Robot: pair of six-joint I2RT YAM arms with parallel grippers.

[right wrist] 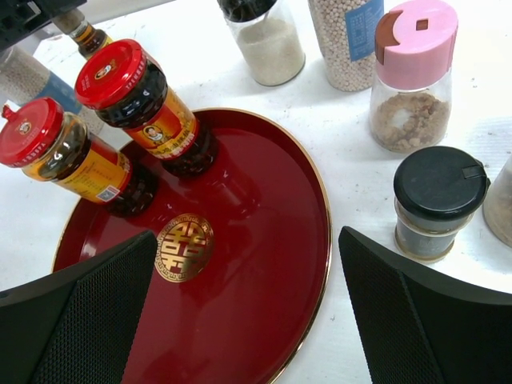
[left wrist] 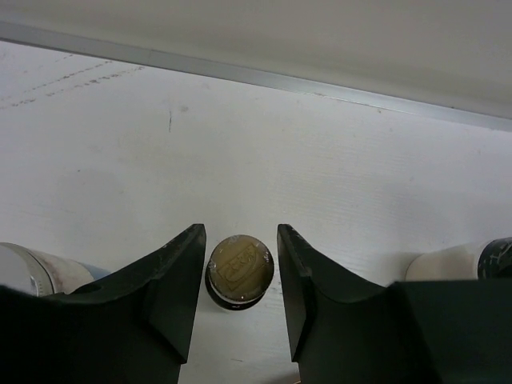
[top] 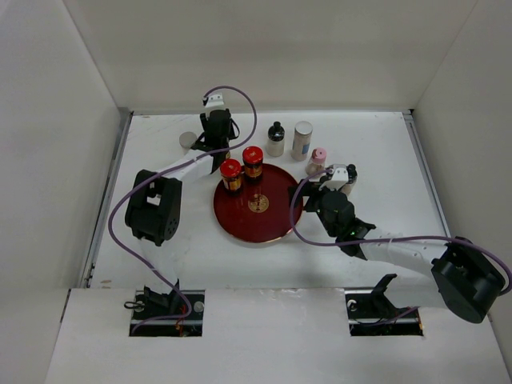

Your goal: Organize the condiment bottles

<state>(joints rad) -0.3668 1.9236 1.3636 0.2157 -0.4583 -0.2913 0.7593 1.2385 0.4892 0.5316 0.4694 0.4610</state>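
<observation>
Two red-lidded dark jars point(top: 230, 172) point(top: 253, 158) stand on the back of the dark red round tray point(top: 268, 228); they also show in the right wrist view point(right wrist: 120, 80) point(right wrist: 36, 136). My left gripper point(top: 218, 142) point(left wrist: 240, 230) is open and points down around the gold cap of the slim yellow-labelled bottle point(left wrist: 240, 270), with a gap on each side. My right gripper point(top: 322, 194) point(right wrist: 248, 312) is open and empty above the tray's right rim point(right wrist: 324, 240). A black-capped jar point(right wrist: 438, 200) stands just right of it on the table.
A silver-lidded jar point(top: 189, 140) stands left of the left gripper. Behind the tray stand a white bottle with a black cap point(top: 276, 138), a tall silver-lidded jar point(top: 302, 140) and a pink-capped jar point(top: 318, 160). White walls close in the table.
</observation>
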